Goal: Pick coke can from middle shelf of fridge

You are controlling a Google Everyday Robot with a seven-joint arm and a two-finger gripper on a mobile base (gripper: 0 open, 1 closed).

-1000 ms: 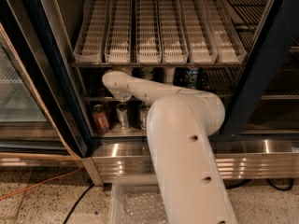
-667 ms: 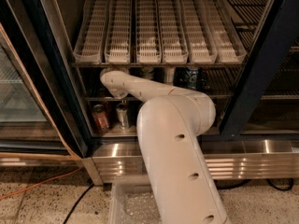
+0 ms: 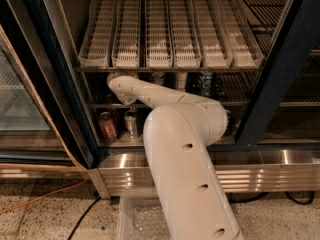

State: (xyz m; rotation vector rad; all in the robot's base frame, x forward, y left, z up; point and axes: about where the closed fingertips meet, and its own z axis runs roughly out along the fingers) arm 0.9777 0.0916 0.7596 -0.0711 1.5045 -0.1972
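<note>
My white arm reaches from the lower middle into the open fridge (image 3: 60, 84). Its wrist ends at the left of the middle shelf (image 3: 102, 105), a dark wire rack under the white slotted lanes. My gripper (image 3: 116, 81) is at that wrist end, deep in the shelf's left part, mostly hidden by the wrist. The coke can is hidden from view here. Two pale cans (image 3: 159, 78) and a dark can (image 3: 205, 83) stand further right on the same shelf.
A dull orange-red can (image 3: 106, 125) and a silver can (image 3: 131, 124) stand on the fridge floor below the wrist. White slotted lanes (image 3: 170, 34) hang above. The black door frame (image 3: 272, 79) slants at right. A ribbed steel base panel (image 3: 260, 171) and a clear tray (image 3: 135, 219) lie below.
The arm's thick lower link has shifted a little to the left. The wrist end stays in about the same spot at the left of the middle shelf.
</note>
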